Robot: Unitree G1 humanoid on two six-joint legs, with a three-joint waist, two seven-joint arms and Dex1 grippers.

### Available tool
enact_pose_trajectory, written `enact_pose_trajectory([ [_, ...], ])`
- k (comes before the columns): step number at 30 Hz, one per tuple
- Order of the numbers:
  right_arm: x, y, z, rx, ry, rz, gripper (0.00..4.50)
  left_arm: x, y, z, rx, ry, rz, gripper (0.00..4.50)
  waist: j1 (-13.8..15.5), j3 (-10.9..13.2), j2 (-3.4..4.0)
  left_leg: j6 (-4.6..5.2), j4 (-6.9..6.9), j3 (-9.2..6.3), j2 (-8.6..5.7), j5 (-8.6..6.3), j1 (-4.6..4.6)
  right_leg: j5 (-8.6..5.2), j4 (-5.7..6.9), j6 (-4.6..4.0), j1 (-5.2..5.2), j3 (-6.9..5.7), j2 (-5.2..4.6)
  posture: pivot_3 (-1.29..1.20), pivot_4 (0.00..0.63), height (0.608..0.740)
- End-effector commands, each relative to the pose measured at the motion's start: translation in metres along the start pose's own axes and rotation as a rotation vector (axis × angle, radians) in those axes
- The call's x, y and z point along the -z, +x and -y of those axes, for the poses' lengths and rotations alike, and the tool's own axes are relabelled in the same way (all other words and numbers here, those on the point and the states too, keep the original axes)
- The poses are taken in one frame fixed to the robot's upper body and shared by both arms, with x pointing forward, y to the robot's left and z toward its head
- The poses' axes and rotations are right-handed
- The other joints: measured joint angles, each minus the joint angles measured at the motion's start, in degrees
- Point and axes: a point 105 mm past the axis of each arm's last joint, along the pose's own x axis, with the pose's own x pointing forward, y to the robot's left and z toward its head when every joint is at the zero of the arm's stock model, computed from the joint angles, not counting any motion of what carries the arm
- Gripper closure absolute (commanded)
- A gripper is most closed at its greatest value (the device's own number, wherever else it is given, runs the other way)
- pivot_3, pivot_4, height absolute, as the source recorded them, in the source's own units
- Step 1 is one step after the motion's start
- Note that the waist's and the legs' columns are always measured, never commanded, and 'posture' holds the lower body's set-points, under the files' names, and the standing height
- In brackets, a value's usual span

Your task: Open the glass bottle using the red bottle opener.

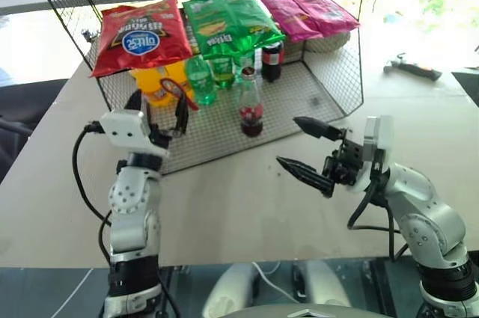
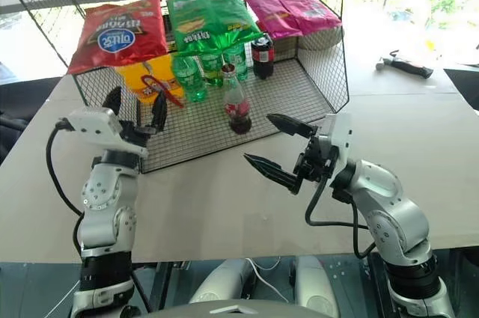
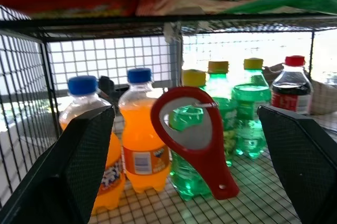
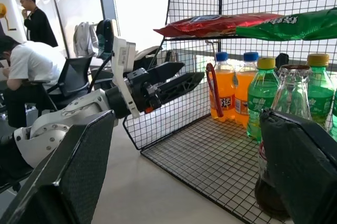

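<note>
Red bottle opener (image 3: 196, 134) hangs on the wire rack (image 1: 329, 86) near the counter's far left edge, before the orange soda bottles (image 3: 138, 129), so the released left end effector (image 1: 159, 112) can reach it. Glass bottle (image 1: 250, 102) stands capped mid-rack; released right end effector (image 1: 305, 150) waits beside. Green bottles (image 1: 200, 78) and chip bags (image 1: 142, 34) crowd behind.

Left gripper (image 1: 159, 114) raised, fingers spread, right gripper (image 1: 308, 150) spread wide, pointing left
</note>
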Motion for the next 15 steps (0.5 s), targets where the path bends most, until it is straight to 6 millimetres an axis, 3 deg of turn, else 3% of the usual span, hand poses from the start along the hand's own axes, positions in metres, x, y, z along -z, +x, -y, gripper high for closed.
enact_pose_trajectory([
  [1,-0.009,0.001,-0.003,-0.008,-0.026,0.026,0.1,-0.005,0.011,-0.002,-0.022,0.021,0.033,0.0,0.0,0.0,-0.01,0.0,0.0,0.0,0.0,0.0,-0.02,0.0,0.0,0.0,-0.02,0.0,0.0,0.0,0.15,0.735],
  [8,-0.008,0.0,0.001,0.012,-0.042,0.023,0.1,-0.001,0.032,0.004,-0.045,0.013,0.039,0.0,-0.1,0.0,-0.01,0.0,0.01,0.0,0.0,0.0,-0.01,0.01,0.05,0.01,-0.03,-0.01,0.0,0.0,0.15,0.735],
  [14,-0.006,-0.001,0.002,0.02,-0.048,0.018,0.1,0.001,0.037,0.013,-0.009,0.006,0.043,0.0,-0.2,0.0,-0.01,0.0,0.01,0.01,0.0,0.0,-0.01,0.01,0.05,0.01,-0.05,0.01,0.0,0.0,0.15,0.735],
  [15,-0.005,-0.001,0.002,0.022,-0.05,0.016,0.05,0.001,0.037,0.015,0.002,0.0,0.041,0.26,-0.2,0.0,-0.01,0.0,0.01,0.01,0.0,0.0,-0.01,0.01,0.05,0.01,-0.05,0.01,0.01,0.0,0.15,0.735],
])
